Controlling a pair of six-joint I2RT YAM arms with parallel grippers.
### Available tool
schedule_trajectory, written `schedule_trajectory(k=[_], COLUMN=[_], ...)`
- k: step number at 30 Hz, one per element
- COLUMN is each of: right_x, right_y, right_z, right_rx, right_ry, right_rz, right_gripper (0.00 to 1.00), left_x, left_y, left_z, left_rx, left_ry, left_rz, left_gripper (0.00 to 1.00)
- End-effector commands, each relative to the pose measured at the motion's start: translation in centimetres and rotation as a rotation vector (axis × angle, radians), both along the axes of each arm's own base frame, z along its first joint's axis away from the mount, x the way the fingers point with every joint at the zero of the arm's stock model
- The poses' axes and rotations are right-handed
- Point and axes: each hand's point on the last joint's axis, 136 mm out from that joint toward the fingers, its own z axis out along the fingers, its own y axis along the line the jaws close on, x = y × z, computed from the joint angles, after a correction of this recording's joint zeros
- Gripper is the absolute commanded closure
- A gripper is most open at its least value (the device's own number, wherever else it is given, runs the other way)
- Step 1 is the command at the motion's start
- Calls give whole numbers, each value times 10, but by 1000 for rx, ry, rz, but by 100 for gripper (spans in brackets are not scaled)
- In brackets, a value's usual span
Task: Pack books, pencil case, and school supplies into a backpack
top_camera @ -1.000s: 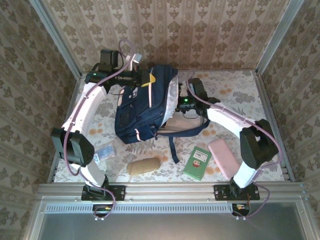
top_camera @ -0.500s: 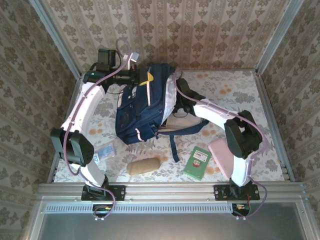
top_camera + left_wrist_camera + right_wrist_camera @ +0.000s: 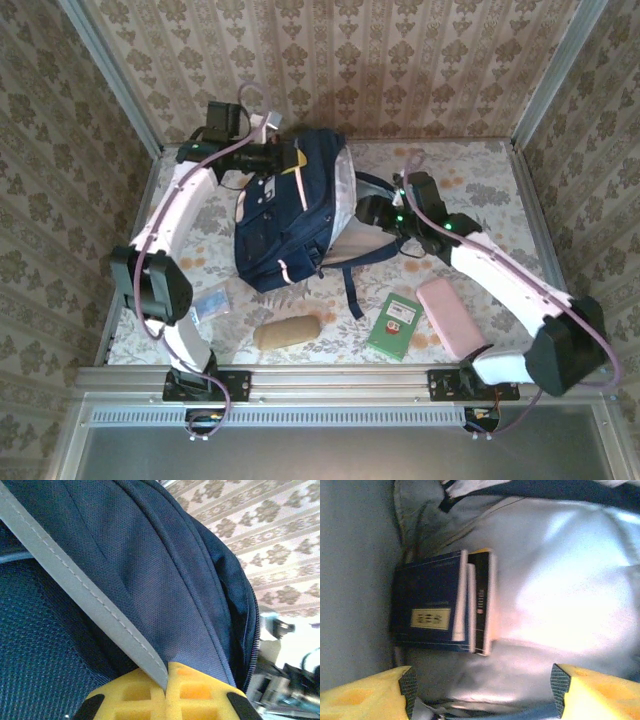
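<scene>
While L gripper [image 3: 166,680] pinches backpack [image 3: 285,225] top fabric tight, R gripper [image 3: 482,687] gapes empty over navy books [image 3: 432,610] inside, w/ green book [image 3: 395,325], pink case [image 3: 450,318], tan pouch [image 3: 287,332] on table [image 3: 470,180] nearby.

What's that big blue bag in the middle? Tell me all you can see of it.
A large navy-blue fabric backpack with pale stripes and dark straps lies on the flowered table. The left hand pinches its top fabric at a stripe. Inside, against a pale shiny lining, sit dark navy books.
</scene>
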Motion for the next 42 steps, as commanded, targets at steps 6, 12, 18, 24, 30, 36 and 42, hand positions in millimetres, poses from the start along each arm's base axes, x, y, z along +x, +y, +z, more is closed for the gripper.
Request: schedule_trajectory(k=[6, 12, 18, 24, 30, 36, 42], right_x=[-46, -59, -72, -102, -147, -174, -178], right_y=[-64, -76, -87, -127, -181, -169, -155], right_z=[-30, -37, -49, -81, -128, -164, -189], right_rx=[-219, -248, -290, -288, -234, -156, -69], right_ry=[81, 87, 153, 318, 502, 613, 661], right_rz=[-136, -156, -177, -407, -676, -641, -635], right_gripper=[25, 24, 0, 0, 0, 0, 0], left_x=[38, 39, 30, -1, -53, -103, -128], left_y=[-48, -79, -57, -27, -35, -49, -64], left_z=[-65, -91, -82, -59, -61, -72, -78], left_rx=[162, 223, 222, 190, 147, 157, 164], left_ry=[-23, -25, -15, -42, -22, -20, -16], left_rz=[6, -14, 63, 144, 79, -13, -79], left_gripper=[100, 81, 56, 51, 50, 50, 50])
